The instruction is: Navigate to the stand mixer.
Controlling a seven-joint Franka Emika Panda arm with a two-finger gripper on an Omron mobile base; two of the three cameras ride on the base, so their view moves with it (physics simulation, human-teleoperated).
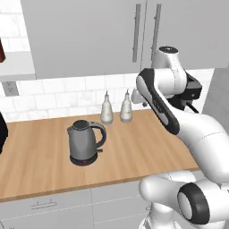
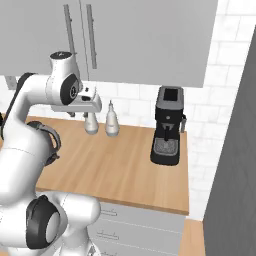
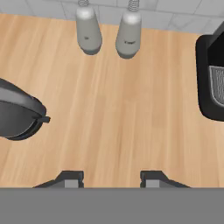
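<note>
Arm folded high, claw (image 3: 111,178) pointing down, 2 fingers apart, empty

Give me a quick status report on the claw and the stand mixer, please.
Claw open, empty, above the wooden counter. Stand mixer not sighted. Ahead: grey kettle, two soap bottles, black coffee machine.

The white arm (image 2: 30,135) rises from about 8 o'clock and bends over the wooden worktop (image 2: 120,170), its wrist ending near 10 o'clock. Just past the wrist, two small grey bottles (image 2: 111,120) stand side by side against the white tiled wall (image 2: 210,100), the left one partly hidden by the arm. A black coffee machine (image 2: 168,132) stands at 2 o'clock on the worktop, well apart from the bottles. Grey wall cabinets (image 2: 145,35) with two bar handles hang at 12 o'clock. Grey drawers (image 2: 135,227) run below the worktop's front edge, toward 6 o'clock.
</note>
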